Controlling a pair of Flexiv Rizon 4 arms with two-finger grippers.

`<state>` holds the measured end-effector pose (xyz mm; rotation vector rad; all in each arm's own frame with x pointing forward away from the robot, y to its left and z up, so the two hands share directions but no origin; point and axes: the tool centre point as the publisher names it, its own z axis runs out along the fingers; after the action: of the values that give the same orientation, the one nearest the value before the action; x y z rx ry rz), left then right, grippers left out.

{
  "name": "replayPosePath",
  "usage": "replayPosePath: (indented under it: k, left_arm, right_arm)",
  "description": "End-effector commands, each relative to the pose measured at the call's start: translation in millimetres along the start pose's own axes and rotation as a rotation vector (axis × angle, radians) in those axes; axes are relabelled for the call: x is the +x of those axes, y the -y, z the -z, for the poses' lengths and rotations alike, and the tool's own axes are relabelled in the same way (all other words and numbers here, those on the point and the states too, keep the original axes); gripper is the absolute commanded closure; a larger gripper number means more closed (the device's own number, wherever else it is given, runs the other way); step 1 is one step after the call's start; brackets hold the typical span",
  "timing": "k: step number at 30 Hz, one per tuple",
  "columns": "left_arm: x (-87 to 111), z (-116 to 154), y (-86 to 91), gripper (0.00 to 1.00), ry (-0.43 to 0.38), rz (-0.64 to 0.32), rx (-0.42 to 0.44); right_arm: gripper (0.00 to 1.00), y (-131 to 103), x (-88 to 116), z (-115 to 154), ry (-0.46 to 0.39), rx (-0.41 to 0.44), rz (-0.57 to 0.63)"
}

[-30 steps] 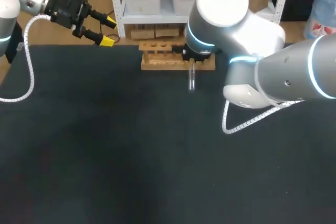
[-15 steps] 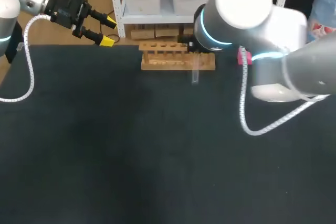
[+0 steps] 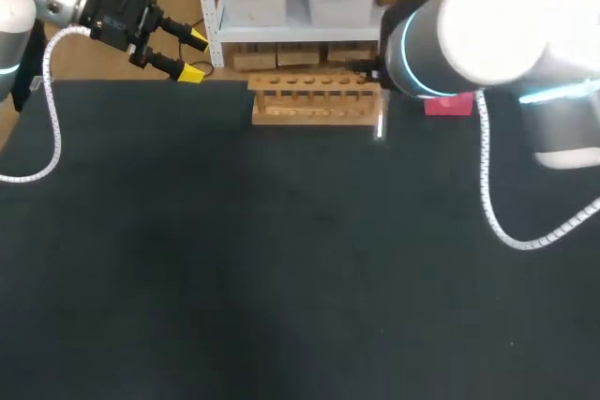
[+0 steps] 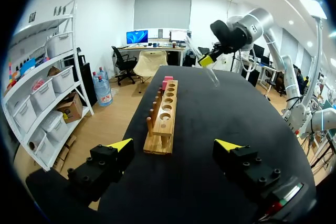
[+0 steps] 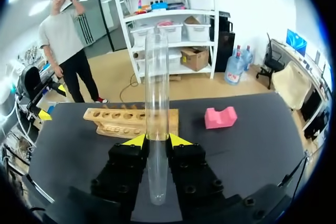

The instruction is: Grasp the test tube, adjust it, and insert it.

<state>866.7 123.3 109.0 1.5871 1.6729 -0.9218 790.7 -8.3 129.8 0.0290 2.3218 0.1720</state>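
A clear glass test tube (image 5: 156, 93) is held tilted between the yellow tips of my right gripper (image 5: 157, 140), which is shut on its lower part. In the head view the tube (image 3: 380, 125) hangs just off the right end of the wooden rack (image 3: 314, 101), under my bulky right arm (image 3: 469, 30), whose dark fingers show on its left. The left wrist view shows the tube (image 4: 206, 66) held tilted above the far end of the rack (image 4: 164, 116). My left gripper (image 3: 195, 56) stands open near the table's back left edge, nothing between its fingers (image 4: 122, 145).
A pink block (image 3: 448, 105) lies to the right of the rack, also seen as the pink block (image 5: 220, 117) ahead of the right gripper. The rack (image 5: 131, 120) has a row of empty holes. The dark table (image 3: 281, 259) stretches in front.
My right arm has swung to the right, carrying the tube from in front of the rack's right half to just past its right end. The left arm has not moved.
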Motion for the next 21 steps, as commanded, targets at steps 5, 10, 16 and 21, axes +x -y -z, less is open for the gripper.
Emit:
replayPosePath:
  k: [5, 10, 16, 21]
  left_arm:
    - [0.3, 0.2, -8.9, 0.00, -0.002, 0.000, 0.122]
    - [0.3, 0.2, -8.9, 0.00, -0.002, 0.000, 0.122]
    - [0.3, 0.2, -8.9, 0.00, -0.002, 0.000, 0.122]
    - [0.3, 0.2, -8.9, 0.00, -0.002, 0.000, 0.122]
  right_arm:
    - [1.00, 9.7, 6.5, 15.8, 0.229, 0.054, 0.030]
    - [1.00, 9.7, 6.5, 15.8, 0.229, 0.054, 0.030]
    - [1.00, 9.7, 6.5, 15.8, 0.229, 0.054, 0.030]
    - [1.00, 9.7, 6.5, 15.8, 0.229, 0.054, 0.030]
